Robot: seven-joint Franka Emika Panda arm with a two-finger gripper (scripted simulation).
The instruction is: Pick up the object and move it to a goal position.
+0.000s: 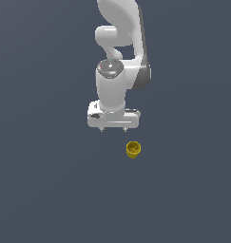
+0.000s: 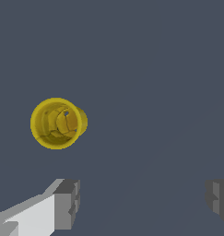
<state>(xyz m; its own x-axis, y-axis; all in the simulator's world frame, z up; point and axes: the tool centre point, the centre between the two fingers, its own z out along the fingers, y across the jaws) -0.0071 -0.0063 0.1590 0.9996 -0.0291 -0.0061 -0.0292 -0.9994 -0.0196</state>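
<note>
The yellow cup (image 1: 133, 149) is small and round, with its hollow top facing up; in the wrist view the cup (image 2: 58, 123) shows a bright rim and a darker, faceted inside. It stands upright on the dark grey worktop (image 1: 45, 190), clear of the tool (image 1: 112, 129). Behind it the white tool hangs with its fingers (image 2: 66, 203) spread wide apart, holding nothing, below the white arm (image 1: 118, 52).

— Colours on hand?
— Small yellow hollow-topped cup (image 1: 133, 149), darker ochre inside; glossy white robot arm (image 1: 118, 57) with grey joint caps; white gripper (image 1: 112, 128) with grey fingertips (image 2: 67, 203).
— And the floor?
— Plain slate-blue surface (image 1: 41, 190), unpatterned.
</note>
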